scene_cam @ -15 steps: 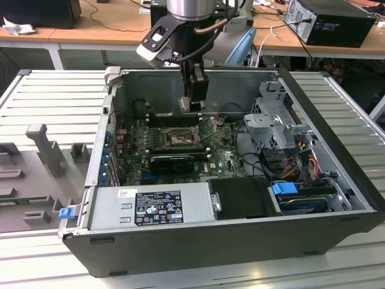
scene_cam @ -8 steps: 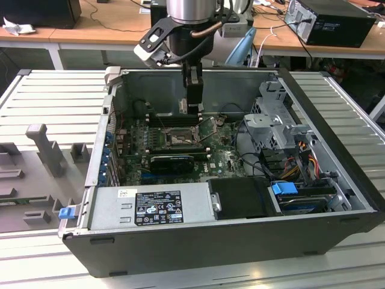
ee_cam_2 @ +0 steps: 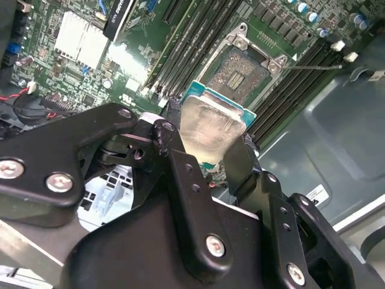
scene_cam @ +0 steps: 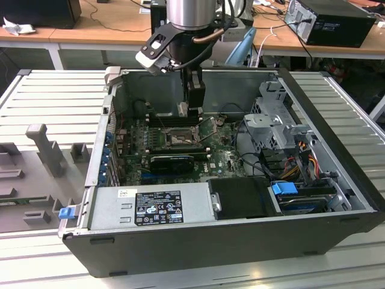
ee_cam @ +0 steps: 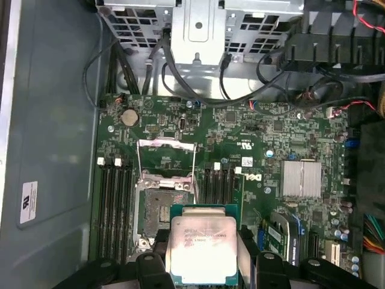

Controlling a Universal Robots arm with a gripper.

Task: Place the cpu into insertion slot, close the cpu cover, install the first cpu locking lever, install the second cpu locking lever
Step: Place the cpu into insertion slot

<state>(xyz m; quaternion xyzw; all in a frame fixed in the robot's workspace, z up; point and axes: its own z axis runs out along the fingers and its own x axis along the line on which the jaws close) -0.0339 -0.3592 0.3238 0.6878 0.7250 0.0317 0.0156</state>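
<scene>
The jaws are clenched on the cpu (ee_cam: 201, 244) by two opposite edges, holding it above the motherboard (ee_cam: 264, 138) near the open insertion slot (ee_cam: 161, 214) but not yet over its middle, and the cpu cover (ee_cam: 167, 144) stands swung back from the slot. Doing this step well likely means squaring the chip's edges to the dark frame first, then lowering it straight and level so nothing drags across the pin field, letting go only once it lies flat

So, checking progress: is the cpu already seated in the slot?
No, in the second wrist view the gripper holds the cpu, and the slot lies bare.
</scene>
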